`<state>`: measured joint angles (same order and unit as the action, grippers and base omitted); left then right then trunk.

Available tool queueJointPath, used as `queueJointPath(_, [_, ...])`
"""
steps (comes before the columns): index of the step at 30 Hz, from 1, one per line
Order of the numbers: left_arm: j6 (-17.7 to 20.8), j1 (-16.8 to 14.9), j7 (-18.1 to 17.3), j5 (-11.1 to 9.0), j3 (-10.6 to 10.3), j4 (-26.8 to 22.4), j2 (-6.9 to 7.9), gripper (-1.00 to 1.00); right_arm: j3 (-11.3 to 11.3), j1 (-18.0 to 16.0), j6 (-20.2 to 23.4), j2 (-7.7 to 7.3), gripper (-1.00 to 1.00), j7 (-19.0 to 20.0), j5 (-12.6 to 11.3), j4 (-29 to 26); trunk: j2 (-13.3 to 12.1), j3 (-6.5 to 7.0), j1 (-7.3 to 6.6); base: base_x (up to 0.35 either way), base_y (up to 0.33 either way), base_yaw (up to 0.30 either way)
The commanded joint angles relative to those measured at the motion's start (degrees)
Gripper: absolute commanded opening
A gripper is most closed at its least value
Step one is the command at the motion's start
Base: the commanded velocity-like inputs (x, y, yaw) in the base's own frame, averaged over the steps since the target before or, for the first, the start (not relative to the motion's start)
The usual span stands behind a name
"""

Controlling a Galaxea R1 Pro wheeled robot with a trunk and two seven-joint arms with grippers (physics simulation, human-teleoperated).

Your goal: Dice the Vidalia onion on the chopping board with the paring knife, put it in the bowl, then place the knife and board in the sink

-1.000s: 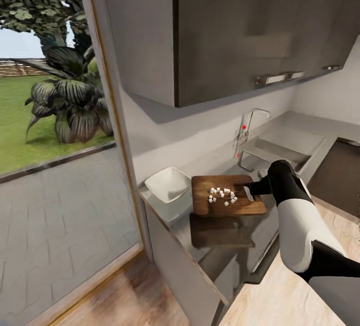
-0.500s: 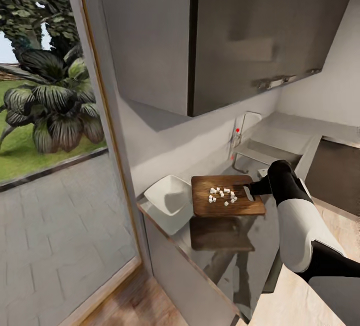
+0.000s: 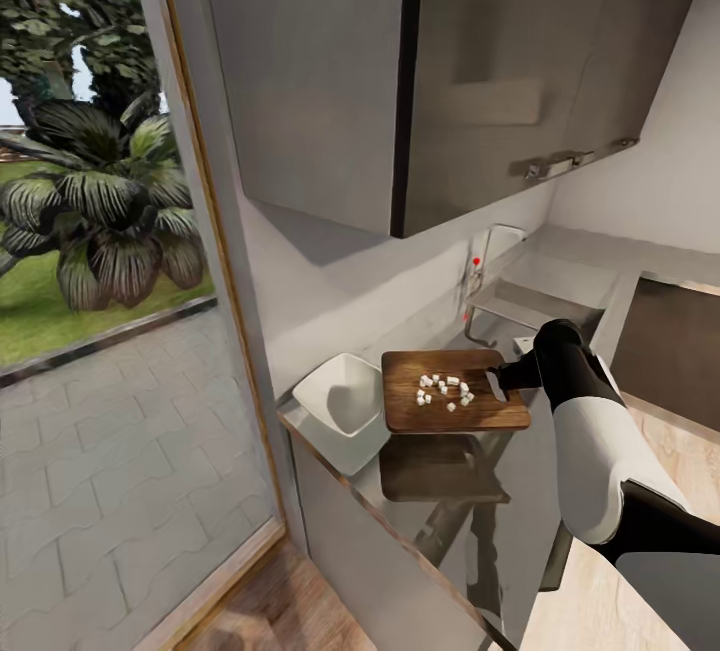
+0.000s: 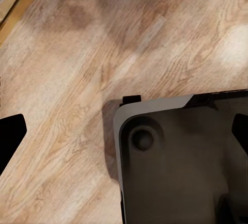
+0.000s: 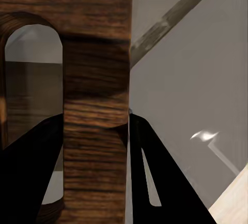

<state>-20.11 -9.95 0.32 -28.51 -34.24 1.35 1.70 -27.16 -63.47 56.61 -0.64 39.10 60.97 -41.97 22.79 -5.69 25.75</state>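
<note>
while outstretched, right tool (image 3: pixel 508 377) clamping chopping board (image 3: pixel 452 405)

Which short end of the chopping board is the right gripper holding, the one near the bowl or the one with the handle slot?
The slotted end: the right gripper is shut on the chopping board beside its handle slot, on the side away from the bowl.

The right arm reaches forward — its end effector (image 3: pixel 503 378) clamped on the chopping board's (image 3: pixel 450 406) slotted end, fingers (image 5: pixel 31 172) straddling it.
</note>
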Motion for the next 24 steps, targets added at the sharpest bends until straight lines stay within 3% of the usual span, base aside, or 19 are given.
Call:
queueJointPath(1, [-0.28, -0.07, 0.03, -0.32, -0.48, 0.14, -0.03, 1.00, -0.17, -0.08, 0.15, 0.03, -1.00, 0.62, 0.29, -0.04, 0.13, -0.13, 0.04, 0.060, 0.204, 0.000])
queueJointPath(14, [-0.28, -0.07, 0.03, -0.32, -0.53, 0.14, -0.03, 1.00, -0.17, -0.08, 0.16, 0.06, -1.00, 0.62, 0.32, 0.00, 0.13, -0.13, 0.04, 0.170, 0.238, 0.000])
queueJointPath(24, [-0.28, -0.07, 0.03, -0.32, -0.51, 0.14, -0.03, 1.00, -0.08, -0.08, 0.17, -0.30, -1.00, 0.54, 0.38, 0.04, 0.13, -0.13, 0.04, 0.025, 0.023, 0.000])
